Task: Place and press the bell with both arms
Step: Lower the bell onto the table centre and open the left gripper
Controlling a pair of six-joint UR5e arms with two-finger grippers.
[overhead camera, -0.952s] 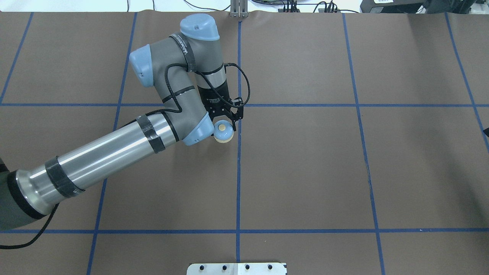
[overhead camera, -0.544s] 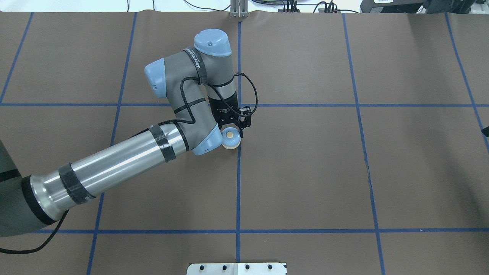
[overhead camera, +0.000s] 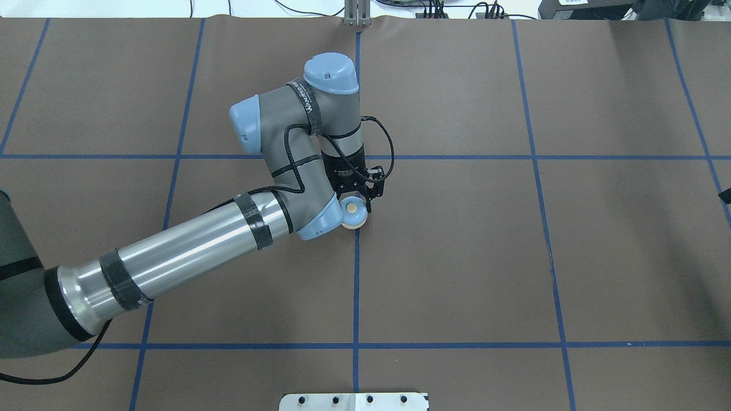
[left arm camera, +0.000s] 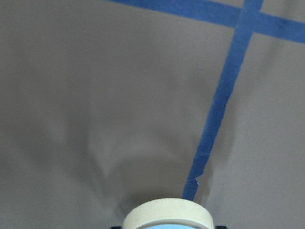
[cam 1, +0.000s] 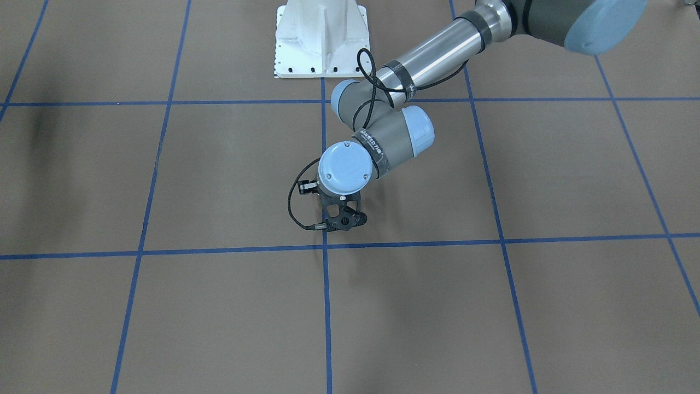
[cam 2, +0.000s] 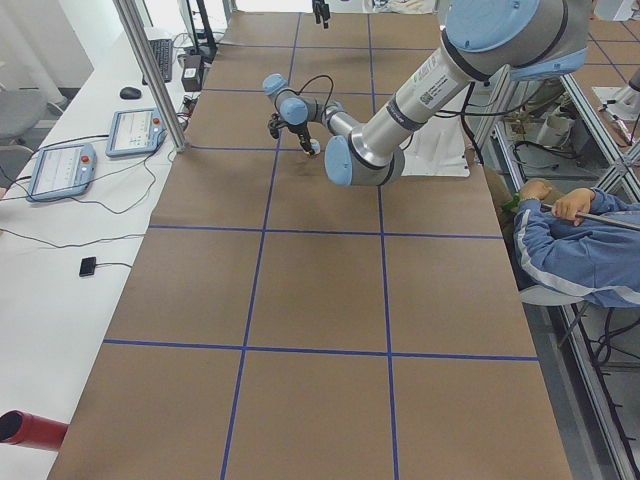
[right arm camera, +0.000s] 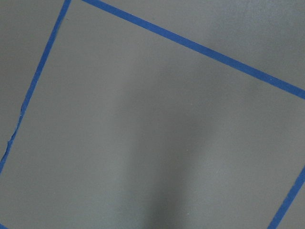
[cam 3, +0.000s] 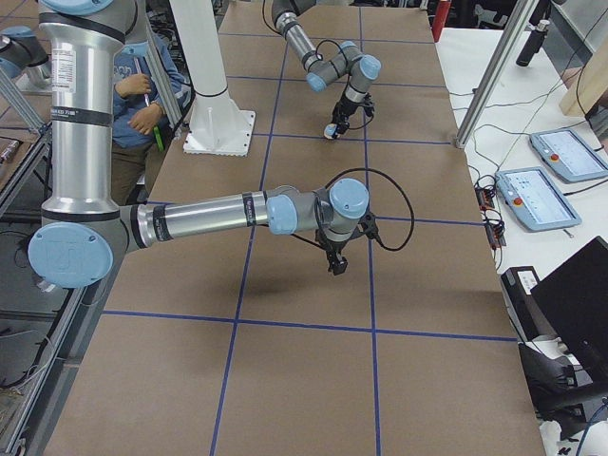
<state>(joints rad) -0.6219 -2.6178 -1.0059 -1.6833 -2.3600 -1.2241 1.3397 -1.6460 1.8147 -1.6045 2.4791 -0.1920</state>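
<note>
My left gripper [overhead camera: 357, 198] is shut on the bell [overhead camera: 354, 212], a small light-blue dome with a cream button and cream rim. It holds the bell low over the brown table, on the blue centre line. In the left wrist view the bell's cream rim [left arm camera: 167, 215] and a bit of its blue dome show at the bottom edge. The front-facing view shows the left gripper [cam 1: 343, 220]; the bell is hidden behind it. The right side view shows the far left gripper [cam 3: 336, 123] with the bell [cam 3: 330, 133]. My right gripper [cam 3: 334, 264] hangs over the table further right. I cannot tell whether it is open or shut.
Blue tape lines [overhead camera: 355, 285] divide the brown table cover. The white bolted pedestal [cam 1: 321, 38] stands at the robot's side. A seated person [cam 2: 575, 240] is beside the table. Tablets [cam 2: 60, 170] and metal posts [cam 2: 150, 70] are along the far side.
My left arm has moved to the right and a little toward the robot, carrying the bell onto the blue centre line. The grip on the bell has not changed.
</note>
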